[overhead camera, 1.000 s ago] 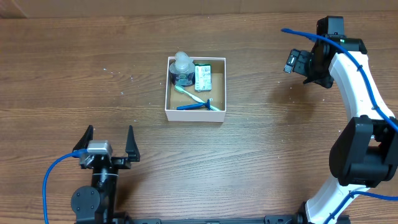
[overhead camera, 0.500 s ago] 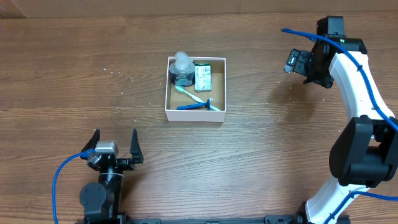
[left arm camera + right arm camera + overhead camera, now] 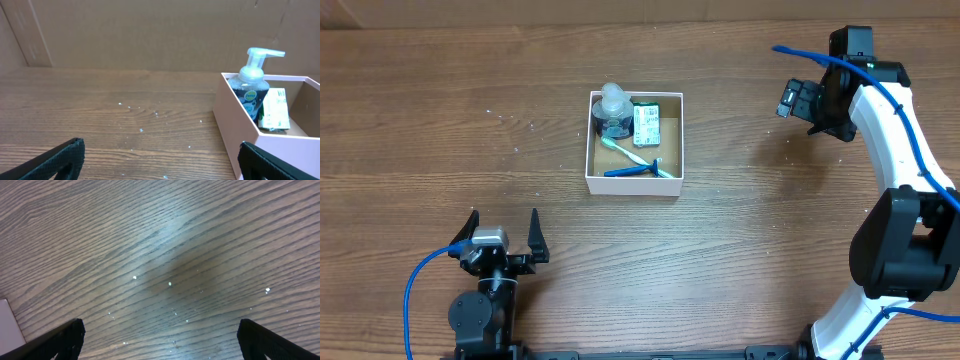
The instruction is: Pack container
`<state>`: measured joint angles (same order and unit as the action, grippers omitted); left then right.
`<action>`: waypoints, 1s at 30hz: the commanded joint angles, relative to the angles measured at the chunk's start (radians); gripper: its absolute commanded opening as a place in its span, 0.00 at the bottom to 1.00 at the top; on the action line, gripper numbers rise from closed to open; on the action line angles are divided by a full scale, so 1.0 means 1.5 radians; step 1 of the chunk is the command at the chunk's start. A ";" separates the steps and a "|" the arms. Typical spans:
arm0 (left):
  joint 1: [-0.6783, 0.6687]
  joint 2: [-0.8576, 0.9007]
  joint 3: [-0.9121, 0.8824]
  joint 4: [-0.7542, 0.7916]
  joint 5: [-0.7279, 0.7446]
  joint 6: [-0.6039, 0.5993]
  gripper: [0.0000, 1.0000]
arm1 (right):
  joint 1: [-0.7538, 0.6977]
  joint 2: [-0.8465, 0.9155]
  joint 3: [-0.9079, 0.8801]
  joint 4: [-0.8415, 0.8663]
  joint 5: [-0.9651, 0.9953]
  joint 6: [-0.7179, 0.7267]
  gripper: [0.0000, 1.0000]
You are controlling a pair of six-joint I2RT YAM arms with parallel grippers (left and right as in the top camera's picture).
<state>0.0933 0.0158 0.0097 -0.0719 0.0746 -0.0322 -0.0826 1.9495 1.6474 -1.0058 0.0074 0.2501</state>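
Note:
The container (image 3: 588, 150) is a shallow white-walled box at the table's middle. It holds a pump bottle (image 3: 613, 110), a green packet (image 3: 645, 125), a toothbrush (image 3: 625, 152) and a blue razor (image 3: 635, 170). My left gripper (image 3: 503, 218) is open and empty near the front edge, left of and nearer than the box. Its wrist view (image 3: 162, 162) shows the box wall (image 3: 240, 115), bottle (image 3: 252, 82) and packet (image 3: 276, 110) ahead to the right. My right gripper (image 3: 795, 100) is open and empty, far right of the box, above bare wood (image 3: 162, 340).
A white corner of the container (image 3: 7, 325) shows at the left edge of the right wrist view. Brown cardboard panels (image 3: 150, 35) stand behind the table. Blue cables (image 3: 415, 290) trail from both arms.
My left gripper has shifted slightly right and toward the front edge, still open. The right arm and the box contents have not moved.

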 commanded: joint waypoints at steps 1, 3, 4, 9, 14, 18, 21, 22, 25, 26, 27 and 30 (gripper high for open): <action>0.003 -0.008 -0.003 0.000 -0.005 -0.013 1.00 | 0.002 -0.019 0.011 0.004 0.004 -0.003 1.00; 0.003 -0.008 -0.003 0.000 -0.005 -0.013 1.00 | 0.002 -0.019 0.011 0.004 0.004 -0.003 1.00; 0.003 -0.008 -0.003 0.000 -0.005 -0.013 1.00 | 0.002 -0.019 0.011 0.004 0.004 -0.003 1.00; 0.003 -0.008 -0.003 0.000 -0.005 -0.013 1.00 | 0.002 -0.019 0.011 0.004 0.004 -0.003 1.00; 0.003 -0.008 -0.003 0.000 -0.005 -0.013 1.00 | 0.010 -0.079 0.011 0.004 0.004 -0.003 1.00; 0.003 -0.008 -0.003 0.000 -0.005 -0.013 1.00 | 0.012 -0.179 0.011 0.004 0.004 -0.003 1.00; 0.003 -0.008 -0.003 0.000 -0.005 -0.013 1.00 | 0.012 -0.268 0.011 0.004 0.004 -0.003 1.00; 0.003 -0.008 -0.003 0.000 -0.005 -0.013 1.00 | 0.012 -0.294 0.011 0.004 0.004 -0.003 1.00; 0.003 -0.008 -0.003 0.000 -0.005 -0.013 1.00 | 0.012 -0.385 0.011 0.004 0.004 -0.003 1.00; 0.003 -0.008 -0.003 0.000 -0.005 -0.013 1.00 | 0.012 -0.411 0.010 0.003 0.004 -0.003 1.00; 0.003 -0.008 -0.003 0.000 -0.005 -0.013 1.00 | 0.012 -0.437 0.009 0.003 0.004 -0.003 1.00; 0.003 -0.008 -0.003 0.000 -0.005 -0.013 1.00 | 0.012 -0.524 -0.009 0.003 0.004 -0.003 1.00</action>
<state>0.0933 0.0158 0.0097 -0.0719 0.0746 -0.0322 -0.0685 1.2686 1.6485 -1.0050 0.0071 0.2497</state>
